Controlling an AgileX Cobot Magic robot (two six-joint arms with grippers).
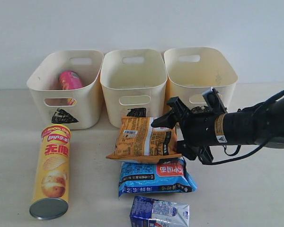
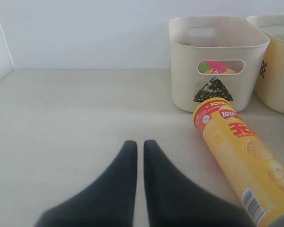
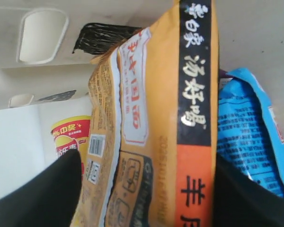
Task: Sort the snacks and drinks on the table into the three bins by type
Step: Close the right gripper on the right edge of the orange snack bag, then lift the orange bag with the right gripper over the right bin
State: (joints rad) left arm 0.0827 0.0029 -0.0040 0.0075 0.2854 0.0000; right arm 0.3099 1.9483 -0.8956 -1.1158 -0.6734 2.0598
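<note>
My right gripper (image 1: 164, 142) (image 3: 146, 163) is closing on the orange foil bag (image 1: 139, 142) (image 3: 156, 113), one finger at each side of it. That bag rests partly over the larger blue foil bag (image 1: 156, 177) (image 3: 246, 127). In front of them stands a blue-and-white drink carton (image 1: 159, 213). The yellow Lay's tube (image 1: 51, 170) (image 2: 241, 156) lies on the table (image 1: 255, 198). A pink chip tube (image 1: 70, 80) (image 2: 215, 68) sits inside the triangle bin (image 1: 42, 90). My left gripper (image 2: 139, 144) hovers shut and empty over bare table beside the yellow tube.
The square-marked middle bin (image 1: 132, 101) and the right bin (image 1: 227, 80) stand in a row with the triangle bin against the white wall. My right arm (image 1: 255, 125) reaches in from the right edge, just in front of the right bin.
</note>
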